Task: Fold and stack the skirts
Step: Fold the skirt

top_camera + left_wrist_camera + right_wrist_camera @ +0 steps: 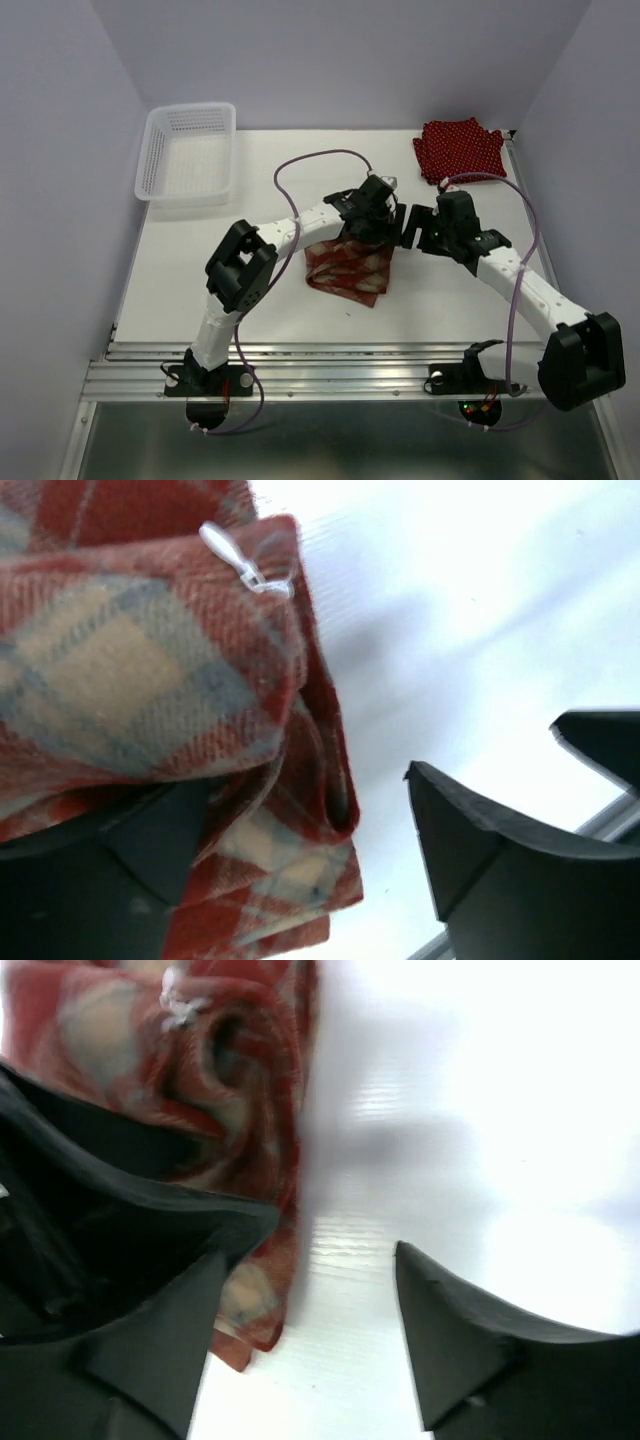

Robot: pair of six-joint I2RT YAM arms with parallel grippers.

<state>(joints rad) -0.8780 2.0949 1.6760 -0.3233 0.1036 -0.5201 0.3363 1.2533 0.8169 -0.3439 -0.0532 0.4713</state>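
Observation:
The red-and-cream plaid skirt (pixel 348 268) lies folded at the table's middle. Over its far right corner my left gripper (pixel 380 225) stands open. In the left wrist view the plaid skirt (pixel 150 670) drapes over the left finger (pixel 150 855), its folded edge hangs loose in the gap of the left gripper (pixel 310 800), and the right finger (pixel 480 850) stands apart from it. My right gripper (pixel 408 230) is open just right of that corner. In the right wrist view the right gripper (pixel 312 1255) holds only bare table, with the plaid skirt (pixel 150 1040) behind its left finger (pixel 160 1330). Dark red dotted skirts (pixel 458 148) lie piled at the back right.
A white lattice basket (pixel 188 152) stands at the back left of the white table (pixel 200 290). Purple cables loop over the table behind both arms. Pale walls close in the left, back and right. A metal rail runs along the near edge.

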